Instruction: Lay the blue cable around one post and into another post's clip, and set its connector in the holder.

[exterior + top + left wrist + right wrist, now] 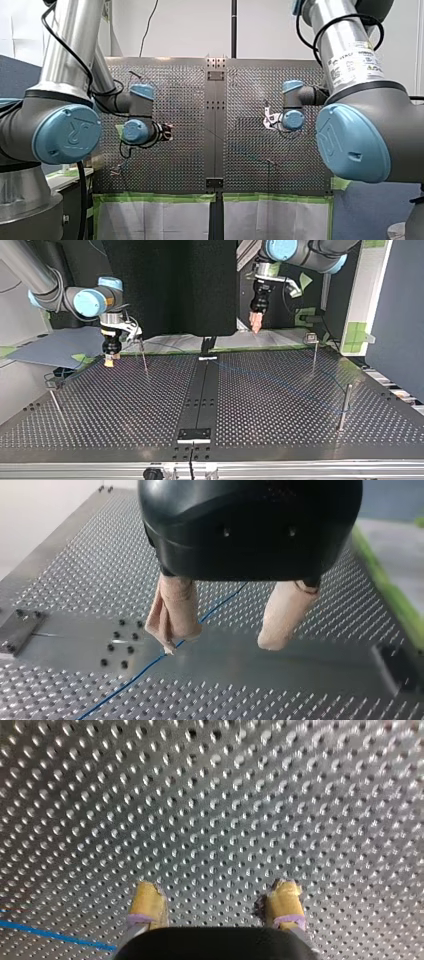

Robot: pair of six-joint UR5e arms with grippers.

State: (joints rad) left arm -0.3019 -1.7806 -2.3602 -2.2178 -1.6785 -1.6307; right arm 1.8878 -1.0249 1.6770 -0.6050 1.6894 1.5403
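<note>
Perforated metal table point(125, 410) fills the top view, with a smooth strip point(202, 390) running down its middle from far edge to near edge. Close to the far-left corner in that view, my right gripper point(108, 361) points straight down at the surface. Its wrist view shows the yellow pads point(147, 904) spread wide with only bare holes between them, and the blue cable point(50, 934) passing beside one finger. A thin post point(144, 357) stands just beside this gripper, and another post point(55, 402) stands by the left edge. Just past the strip, at the far edge, my left gripper point(256, 325) hangs above the table. Its beige pads point(172, 615) stand well apart and hold nothing, with one fingertip right over the cable; I cannot tell whether it touches. The cable lies flat, its long axis slanting from the strip's far end toward the right edge. There a far post point(315, 352) and a nearer post point(344, 407) stand upright.
</note>
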